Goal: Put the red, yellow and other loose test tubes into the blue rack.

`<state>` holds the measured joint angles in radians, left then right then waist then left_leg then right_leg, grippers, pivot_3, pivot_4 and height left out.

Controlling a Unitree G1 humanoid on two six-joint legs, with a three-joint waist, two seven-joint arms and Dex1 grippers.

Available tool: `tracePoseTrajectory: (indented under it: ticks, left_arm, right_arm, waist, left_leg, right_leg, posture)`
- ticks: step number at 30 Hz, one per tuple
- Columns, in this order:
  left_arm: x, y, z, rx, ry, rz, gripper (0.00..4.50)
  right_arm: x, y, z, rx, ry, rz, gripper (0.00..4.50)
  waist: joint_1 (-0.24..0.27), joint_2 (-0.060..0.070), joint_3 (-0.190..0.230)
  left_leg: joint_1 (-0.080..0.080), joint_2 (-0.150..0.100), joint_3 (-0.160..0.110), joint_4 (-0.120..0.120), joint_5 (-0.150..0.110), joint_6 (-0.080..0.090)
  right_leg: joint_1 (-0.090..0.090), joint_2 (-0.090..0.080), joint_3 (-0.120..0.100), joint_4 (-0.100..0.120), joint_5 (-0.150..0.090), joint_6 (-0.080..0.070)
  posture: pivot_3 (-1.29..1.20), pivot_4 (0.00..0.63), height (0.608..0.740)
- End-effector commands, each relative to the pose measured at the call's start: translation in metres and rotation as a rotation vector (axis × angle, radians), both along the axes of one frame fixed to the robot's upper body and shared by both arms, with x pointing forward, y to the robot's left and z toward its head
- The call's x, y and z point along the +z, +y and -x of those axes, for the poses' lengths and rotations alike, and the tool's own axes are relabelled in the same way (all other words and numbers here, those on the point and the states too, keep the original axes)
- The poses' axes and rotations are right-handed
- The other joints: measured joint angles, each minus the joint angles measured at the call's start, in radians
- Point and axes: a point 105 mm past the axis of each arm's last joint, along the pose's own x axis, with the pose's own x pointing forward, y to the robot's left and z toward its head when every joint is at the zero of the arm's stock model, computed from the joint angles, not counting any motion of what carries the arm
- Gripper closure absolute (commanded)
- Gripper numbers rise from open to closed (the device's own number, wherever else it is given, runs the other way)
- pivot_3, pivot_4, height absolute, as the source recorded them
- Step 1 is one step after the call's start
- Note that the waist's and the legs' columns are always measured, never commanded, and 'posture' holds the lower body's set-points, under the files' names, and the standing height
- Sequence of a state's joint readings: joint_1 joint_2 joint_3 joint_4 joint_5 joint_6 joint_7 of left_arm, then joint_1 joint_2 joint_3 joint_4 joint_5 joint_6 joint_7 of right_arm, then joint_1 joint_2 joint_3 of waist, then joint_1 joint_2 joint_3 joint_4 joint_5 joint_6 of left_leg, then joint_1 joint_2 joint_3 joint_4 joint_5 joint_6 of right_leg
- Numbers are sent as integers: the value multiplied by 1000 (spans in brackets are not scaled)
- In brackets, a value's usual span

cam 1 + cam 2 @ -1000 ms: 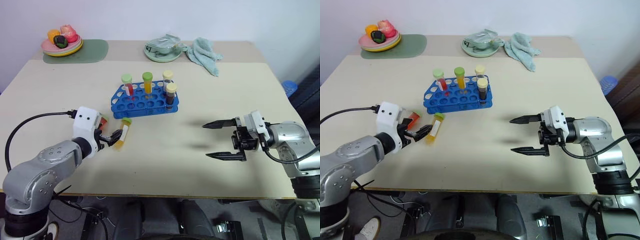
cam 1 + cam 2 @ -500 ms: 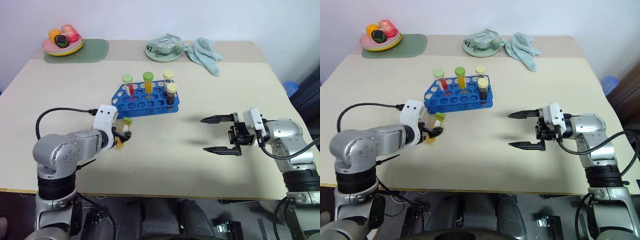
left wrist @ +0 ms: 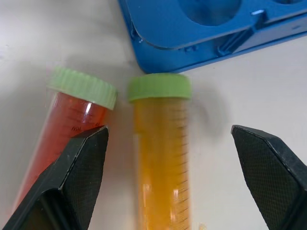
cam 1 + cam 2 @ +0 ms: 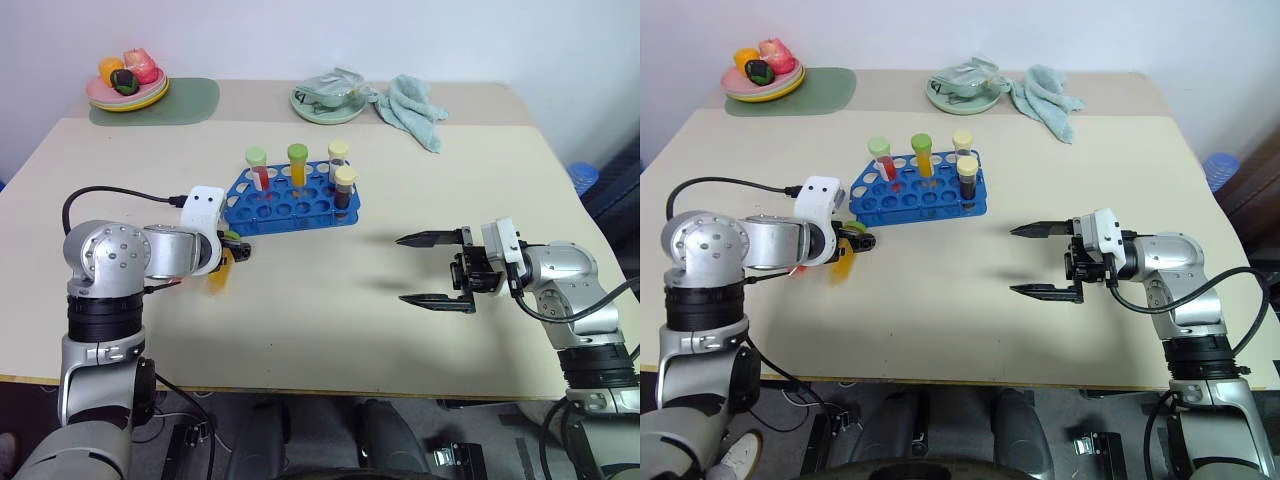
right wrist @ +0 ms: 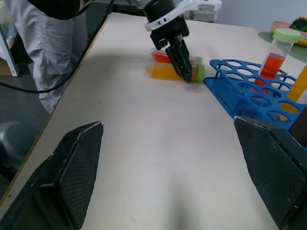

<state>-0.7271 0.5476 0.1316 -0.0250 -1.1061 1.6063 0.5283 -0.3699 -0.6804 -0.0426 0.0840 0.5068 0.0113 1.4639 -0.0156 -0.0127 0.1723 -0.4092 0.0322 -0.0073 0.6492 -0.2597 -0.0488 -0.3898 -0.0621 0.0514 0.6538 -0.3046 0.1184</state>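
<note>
The blue rack (image 4: 300, 222) stands mid-table with several capped tubes upright in it. Two loose tubes lie side by side just in front of its near left corner: a red tube (image 3: 67, 134) and a yellow tube (image 3: 160, 163), both with green caps toward the rack. My left gripper (image 3: 167, 132) points down over them, open, its fingers straddling the yellow tube without touching it. From the head, the yellow tube (image 4: 217, 278) shows just beneath the left gripper (image 4: 232, 252). My right gripper (image 4: 399, 269) hovers open and empty over the table's right half.
At the back left a plate of toy fruit (image 4: 127, 88) sits on a green mat (image 4: 190, 102). A green dish (image 4: 325, 98) and a teal cloth (image 4: 410, 105) lie at the back centre. A person's legs (image 5: 43, 52) stand past the table's front edge, toward the left.
My left arm has swung forward toward the rack and its gripper has tipped down over the two loose tubes. The right gripper has stayed in place, still open.
</note>
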Motion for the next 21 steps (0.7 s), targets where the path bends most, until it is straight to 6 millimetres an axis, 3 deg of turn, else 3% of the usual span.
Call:
tracePoseTrajectory:
  ticks: [1, 15, 21]
  left_arm:
    - [10, 5, -3, 10, 15, -20, 282]
    - [5, 6, 3, 23, 122, -10, 282]
    - [5, 14, 3, 86, 117, -24, 3003]
  right_arm:
    - [9, 3, 2, 5, -53, -25, 63]
    - [7, 10, 6, -6, -47, -51, 63]
    - [6, 12, 7, -9, -45, -58, 0]
  waist:
    - [0, 0, 0]
    - [2, 0, 0]
    - [1, 0, 0]
  left_leg:
    - [0, 0, 0, 0, 0, 0]
    - [0, 0, 0, 0, 4, -7]
    - [0, 0, 0, 0, 4, -7]
  right_leg:
    - [0, 0, 0, 0, 0, 0]
    - [0, 0, 0, 1, 0, 0]
    - [0, 0, 0, 1, 0, 0]
  posture:
    - [0, 150, 740]
    - [0, 150, 740]
    - [0, 150, 740]
